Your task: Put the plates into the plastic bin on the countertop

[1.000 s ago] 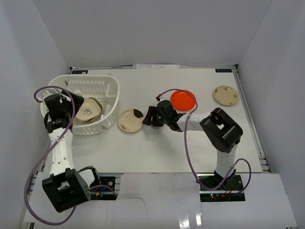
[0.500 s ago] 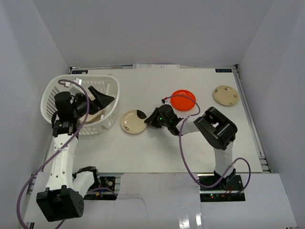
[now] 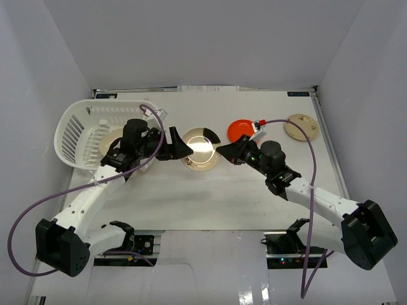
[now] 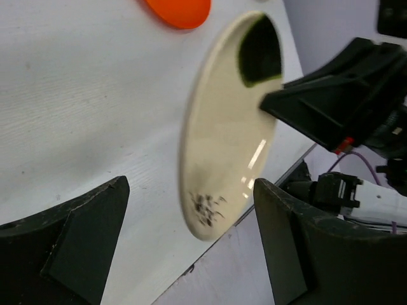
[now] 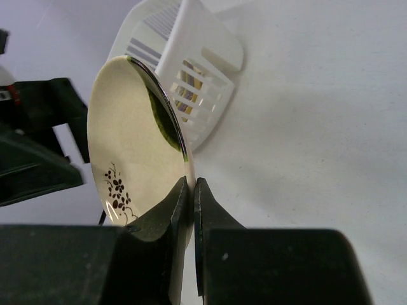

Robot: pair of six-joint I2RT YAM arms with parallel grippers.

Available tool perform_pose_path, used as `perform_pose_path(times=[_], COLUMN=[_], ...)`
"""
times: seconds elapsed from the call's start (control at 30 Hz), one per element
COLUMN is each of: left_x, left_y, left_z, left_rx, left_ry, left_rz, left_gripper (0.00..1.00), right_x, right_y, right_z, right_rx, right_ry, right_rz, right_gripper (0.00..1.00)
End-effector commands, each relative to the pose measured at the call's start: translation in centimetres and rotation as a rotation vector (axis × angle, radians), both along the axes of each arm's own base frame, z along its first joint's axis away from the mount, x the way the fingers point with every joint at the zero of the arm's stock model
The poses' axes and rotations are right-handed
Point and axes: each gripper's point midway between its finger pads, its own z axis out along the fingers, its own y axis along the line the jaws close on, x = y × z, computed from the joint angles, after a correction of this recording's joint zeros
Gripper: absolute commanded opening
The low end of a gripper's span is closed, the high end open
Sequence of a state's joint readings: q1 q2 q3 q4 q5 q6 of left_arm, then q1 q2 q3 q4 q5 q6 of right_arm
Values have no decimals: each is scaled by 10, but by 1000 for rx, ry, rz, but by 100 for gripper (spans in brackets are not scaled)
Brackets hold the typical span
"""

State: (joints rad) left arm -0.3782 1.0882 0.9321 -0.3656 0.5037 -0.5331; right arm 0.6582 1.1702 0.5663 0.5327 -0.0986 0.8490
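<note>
Top external view: a round, glossy cream plate [image 3: 198, 149] is lifted off the white table [image 3: 203, 203] near its middle. It is pinched at its right rim by the right jaws, which are closed tight on the thin edge. The left jaws reach in from the bin side and stand spread wide just left of the plate, holding nothing.

The left wrist view shows the plate tipped up steeply, nearly on edge. It has a smooth, shallow bowl with a bright highlight, a small dark floral sprig near the lower rim and a dark patch near the upper rim. The two blunt black fingers [image 4: 70, 241] of the left jaws frame it from either side without touching it. The table beneath shows a faint fine grain.

In the right wrist view the two matte black right fingers [image 5: 162, 219] meet almost flush, with only the plate's rim between them.

The plastic bin [image 3: 76, 124] sits at the table's far left. It is white and rounded at the corners, with long vertical slots in its walls and a flat lip. A pale plate [image 3: 113, 141] lies inside it; I cannot tell whether others lie under it.

An orange plate [image 3: 240, 129], plain and shiny, lies flat on the table just beyond the right jaws. A second cream plate [image 3: 301, 126], round with a small dark print, lies well apart near the far right corner.
</note>
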Motion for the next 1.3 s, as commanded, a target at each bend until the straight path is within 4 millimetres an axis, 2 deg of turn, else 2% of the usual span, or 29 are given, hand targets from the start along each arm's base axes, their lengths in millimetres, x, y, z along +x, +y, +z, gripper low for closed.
perform_pose_path(times=[0.0, 0.1, 0.13, 0.2, 0.23, 0.27, 0.3, 0.37, 0.4, 0.5, 0.6, 0.63, 0.7, 0.73, 0.77, 0.8, 0.83, 0.87, 0.9, 0.93, 0.97, 1.0, 1.03, 1.07, 1.1, 1.13, 1.17, 1.23, 1.27], left_x=[19, 24, 22, 21, 21, 22, 22, 23, 25, 24, 24, 25, 27, 34, 36, 40, 44, 50, 57, 61, 65, 72, 75, 83, 85, 88, 90, 92, 90], left_y=[5, -2, -7, -13, -15, -17, -18, -16, -14, -12, -9, -7, -2, 7, 12, 18, 24, 40, 53, 65, 78, 103, 115, 148, 161, 175, 203, 228, 252], left_z=[-7, -18, -19, -19, -16, -11, -8, -4, -4, -6, -10, -10, 0, 3, 15, 22, 28, 30, 48, 53, 59, 69, 71, 70, 62, 58, 53, 36, 31], left_rx=[97, 135, 136, 110, 89, 67, 58, 48, 53, 58, 60, 62, 63, 80, 78, 80, 89, 128, 120, 127, 124, 105, 82, 75, 69, 55, 34, 1, -28], left_ry=[-29, -16, -15, -17, -14, -29, -37, -46, -49, -52, -44, -45, -69, -86, -106, -120, -131, -137, -165, -171, -183, -192, -186, -176, -152, -132, -107, -54, -32], left_rz=[91, 105, 93, 73, 77, 71, 74, 88, 104, 115, 135, 147, 182, 242, 276, 312, 348, 435, 493, 543, 592, 672, 690, 776, 803, 834, 886, 944, 994], left_gripper=[89, 82, 66, 47, 25, 19, 13, 1, 0, 0, 0, 0, 0, 0, 0, 0, 0, 0, 0, 0, 0, 0, 1, 1, 1, 1, 1, 1, 1], right_x=[-14, -18, -19, -18, -15, -14, -9, -2, 7, 21, 56, 66, 89, 98, 106, 121, 128, 135, 148, 152, 156, 162, 165, 167, 168, 172, 173, 177, 179], right_y=[2, 2, 2, 1, 0, -2, -7, -14, -25, -47, -95, -108, -133, -142, -150, -161, -165, -169, -176, -178, -179, -181, -180, -180, -178, -174, -174, -170, -170], right_z=[25, 34, 35, 31, 27, 24, 17, 9, 2, -8, -32, -54, -64, -83, -89, -87, -104, -109, -107, -124, -128, -138, -144, -148, -161, -162, -166, -174, -175], right_rx=[23, 28, 29, 17, 3, -9, -29, -67, -93, -122, -193, -243, -290, -319, -333, -331, -348, -354, -344, -351, -347, -341, -334, -326, -318, -301, -289, -248, -233], right_ry=[-70, -89, -90, -86, -81, -74, -56, -47, -32, -23, 15, 72, 94, 143, 158, 163, 209, 223, 227, 272, 286, 317, 335, 349, 383, 390, 401, 415, 417], right_rz=[77, 95, 98, 94, 86, 79, 61, 49, 19, -34, -190, -239, -316, -341, -369, -404, -411, -427, -452, -453, -456, -460, -455, -451, -447, -434, -434, -436, -440], right_gripper=[8, 8, 8, 8, 8, 11, 27, 46, 58, 74, 75, 75, 72, 71, 69, 68, 67, 66, 66, 66, 67, 67, 67, 67, 67, 66, 61, 55, 47])
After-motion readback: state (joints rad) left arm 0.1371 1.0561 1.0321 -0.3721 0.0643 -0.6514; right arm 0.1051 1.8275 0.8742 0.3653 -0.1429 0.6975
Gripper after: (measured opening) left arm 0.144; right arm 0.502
